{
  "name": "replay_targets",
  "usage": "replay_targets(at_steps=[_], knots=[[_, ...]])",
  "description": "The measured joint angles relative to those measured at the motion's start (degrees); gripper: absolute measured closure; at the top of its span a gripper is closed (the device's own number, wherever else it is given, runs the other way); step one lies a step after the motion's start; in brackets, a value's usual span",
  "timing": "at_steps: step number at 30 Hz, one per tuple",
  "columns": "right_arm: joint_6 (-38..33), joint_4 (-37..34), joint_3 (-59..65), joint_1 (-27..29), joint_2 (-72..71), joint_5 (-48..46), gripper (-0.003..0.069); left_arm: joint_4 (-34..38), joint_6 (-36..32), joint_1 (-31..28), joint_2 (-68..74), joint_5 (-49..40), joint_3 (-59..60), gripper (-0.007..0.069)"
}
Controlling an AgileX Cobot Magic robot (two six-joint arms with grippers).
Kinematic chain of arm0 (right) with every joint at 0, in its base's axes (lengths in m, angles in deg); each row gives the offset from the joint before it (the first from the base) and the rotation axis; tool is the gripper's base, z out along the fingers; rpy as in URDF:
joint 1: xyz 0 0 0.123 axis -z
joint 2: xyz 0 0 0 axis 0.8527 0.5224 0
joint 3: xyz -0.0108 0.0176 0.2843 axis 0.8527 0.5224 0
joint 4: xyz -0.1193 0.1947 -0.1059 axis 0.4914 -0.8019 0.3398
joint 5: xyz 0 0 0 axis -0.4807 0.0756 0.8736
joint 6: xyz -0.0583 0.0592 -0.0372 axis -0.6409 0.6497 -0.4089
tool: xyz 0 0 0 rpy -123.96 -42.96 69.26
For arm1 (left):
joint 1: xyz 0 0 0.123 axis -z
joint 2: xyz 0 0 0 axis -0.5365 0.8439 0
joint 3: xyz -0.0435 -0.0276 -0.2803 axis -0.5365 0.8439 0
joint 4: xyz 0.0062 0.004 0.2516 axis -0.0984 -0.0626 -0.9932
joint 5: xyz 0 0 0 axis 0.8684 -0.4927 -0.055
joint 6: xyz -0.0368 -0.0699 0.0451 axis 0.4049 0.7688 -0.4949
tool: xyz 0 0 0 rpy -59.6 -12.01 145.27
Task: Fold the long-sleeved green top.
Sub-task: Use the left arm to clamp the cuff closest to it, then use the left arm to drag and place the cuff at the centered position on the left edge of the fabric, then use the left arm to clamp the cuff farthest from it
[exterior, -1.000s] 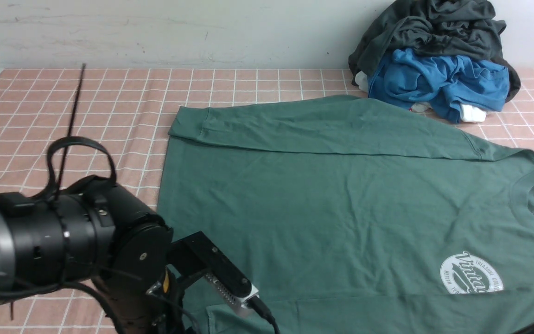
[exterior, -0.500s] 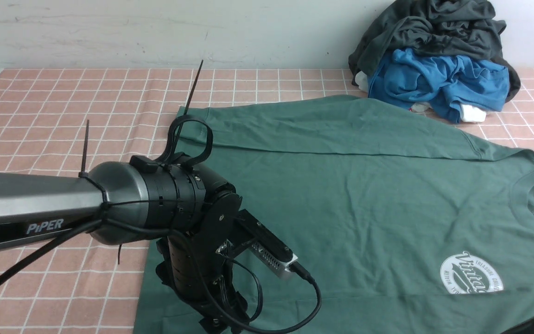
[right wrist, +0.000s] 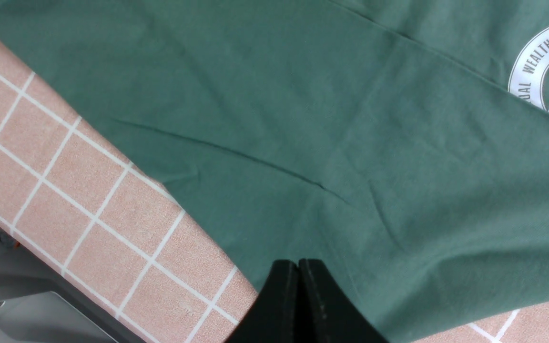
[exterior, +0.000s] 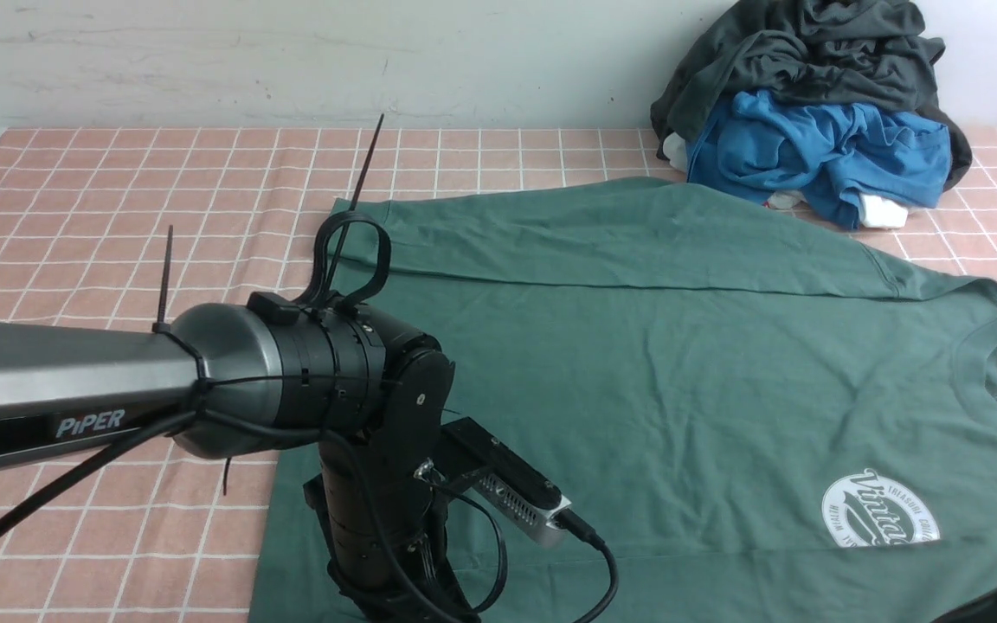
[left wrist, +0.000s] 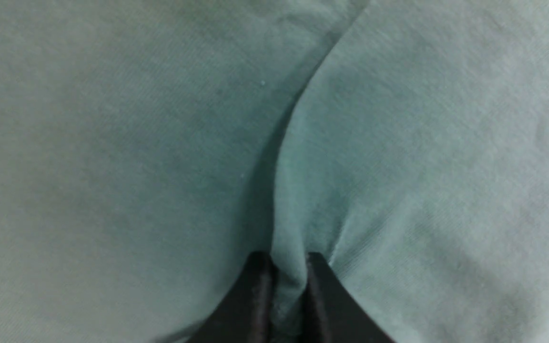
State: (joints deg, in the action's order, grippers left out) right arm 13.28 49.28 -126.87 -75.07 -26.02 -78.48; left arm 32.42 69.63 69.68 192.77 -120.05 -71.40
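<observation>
Green top (exterior: 654, 346) lies flat on table (exterior: 118, 190), logo up. Left gripper (left wrist: 288, 267) pinches fold of green cloth. Arm has swung in over top since a second ago, so fold looks started. Right gripper (right wrist: 298, 271) pressed together, empty, by top's edge.

Left hand (left wrist: 287, 261), right hand (right wrist: 298, 266) — both closed

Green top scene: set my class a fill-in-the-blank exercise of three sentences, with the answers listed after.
1. The top bears a round logo coloured ___.
2. The fabric pinched in the left gripper's jaws is coloured ___.
3. The clothes pile lies on the robot's far ___ side.
Answers: white; green; right.
</observation>
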Motion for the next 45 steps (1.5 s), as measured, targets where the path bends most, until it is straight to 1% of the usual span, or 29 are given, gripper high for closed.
replay_targets(at_steps=[6, 9, 10, 11, 12, 14, 16, 19, 26, 28, 31, 33, 36, 37, 38, 39, 40, 42, 45], knots=[[0.0, 0.0, 0.0, 0.0, 0.0, 0.0, 0.0673, -4.7, -0.2, 0.0, -2.7, -2.0, -4.3, 0.0587], [0.0, 0.5, 0.0, 0.0, 0.0, 0.0, 0.0673, -9.9, -0.2, -0.1, -4.1, -4.4, -12.6, 0.0587], [0.0, 0.7, 0.0, 0.0, 0.0, 0.0, 0.0673, -10.7, -0.2, -0.2, -4.1, -5.1, -14.2, 0.0587], [0.0, 1.2, 0.0, 0.0, 0.0, 0.0, 0.0673, -11.5, -0.2, -0.8, -3.7, -6.4, -18.3, 0.0587], [0.0, 1.2, 0.0, 0.0, 0.0, 0.0, 0.0673, -11.6, -0.2, -0.9, -3.5, -6.8, -18.8, 0.0587], [0.0, 2.3, 0.0, 0.0, 0.0, 0.0, 0.0673, -11.6, -0.3, -3.2, -1.3, -9.3, -26.2, 0.0587], [0.0, 2.8, 0.0, 0.0, 0.0, 0.0, 0.0673, -11.2, -0.4, -5.4, 1.4, -11.0, -31.1, 0.0587], [0.0, 3.0, 0.0, 0.0, 0.0, 0.2, 0.0673, -10.5, -1.5, -8.2, 5.3, -12.4, -36.0, 0.0587], [0.0, 4.0, 0.0, 0.0, 0.0, 1.0, 0.0673, -9.6, -2.7, -11.8, 13.3, -12.1, -40.2, 0.0577], [0.0, 4.5, 0.0, 0.0, 0.0, 1.5, 0.0673, -9.6, -2.7, -12.5, 15.4, -11.8, -40.5, 0.055], [0.0, 4.5, 0.0, 0.0, 0.0, 2.3, 0.0673, -9.6, -2.5, -13.1, 17.0, -10.6, -40.5, 0.0475], [0.0, 4.5, 0.0, 0.0, 0.0, 3.3, 0.0673, -9.9, -2.3, -13.3, 17.8, -10.1, -40.7, 0.0384], [0.1, 4.5, -1.3, 0.0, 0.8, 3.7, 0.0673, -9.9, -1.9, -13.8, 18.3, -10.0, -41.9, 0.027], [0.3, 4.7, -2.7, 0.0, 1.9, 3.7, 0.0673, -9.8, -1.4, -14.2, 18.5, -10.3, -43.4, 0.0214], [0.4, 4.8, -3.2, 0.0, 2.1, 3.7, 0.0673, -9.8, -1.2, -14.4, 18.6, -10.3, -43.9, 0.0188], [1.0, 5.6, -5.8, 0.0, 4.3, 3.9, 0.0673, -9.7, -0.2, -15.2, 19.1, -10.6, -46.3, 0.0129], [1.1, 5.9, -6.6, 0.0, 4.6, 3.9, 0.0673, -9.7, -0.1, -15.5, 19.2, -10.6, -47.0, 0.0116], [1.8, 7.7, -11.3, 0.0, 8.7, 4.1, 0.0673, -9.6, 1.5, -17.5, 20.5, -10.6, -51.6, 0.0064], [2.5, 8.7, -16.0, 0.0, 13.5, 4.4, 0.0673, -9.6, 4.4, -20.0, 23.0, -10.3, -56.9, 0.0048]])
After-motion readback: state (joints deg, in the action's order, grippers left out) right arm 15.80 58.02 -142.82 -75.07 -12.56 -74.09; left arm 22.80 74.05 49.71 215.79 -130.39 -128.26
